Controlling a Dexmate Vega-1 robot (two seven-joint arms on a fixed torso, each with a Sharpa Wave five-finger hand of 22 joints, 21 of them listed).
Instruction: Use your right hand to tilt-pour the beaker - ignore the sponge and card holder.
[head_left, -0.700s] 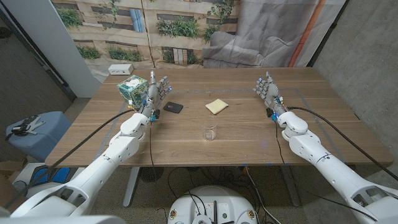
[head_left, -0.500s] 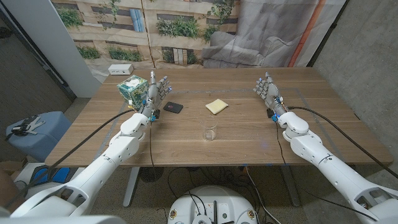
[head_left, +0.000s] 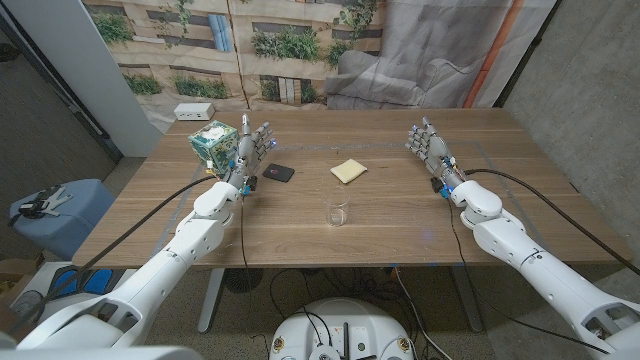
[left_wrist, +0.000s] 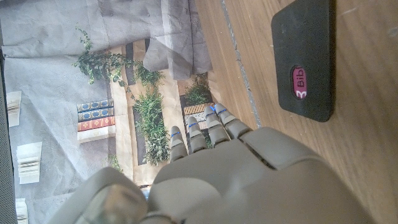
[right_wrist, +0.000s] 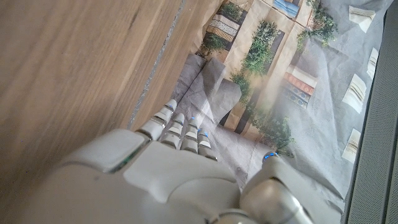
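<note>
Beaker (head_left: 339, 214): small clear glass cylinder, upright; judged light, slippery, fragile, best gripped mid-wall. Right hand (head_left: 428, 148), well right of beaker, fingers spread, empty. Left hand (head_left: 254, 146) likewise.

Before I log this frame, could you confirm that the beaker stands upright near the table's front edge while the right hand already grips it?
Not quite. In the head view the beaker does stand upright near the table's front edge, but the right hand holds nothing: it is well apart from the beaker, raised toward the far right side with fingers open.
</note>
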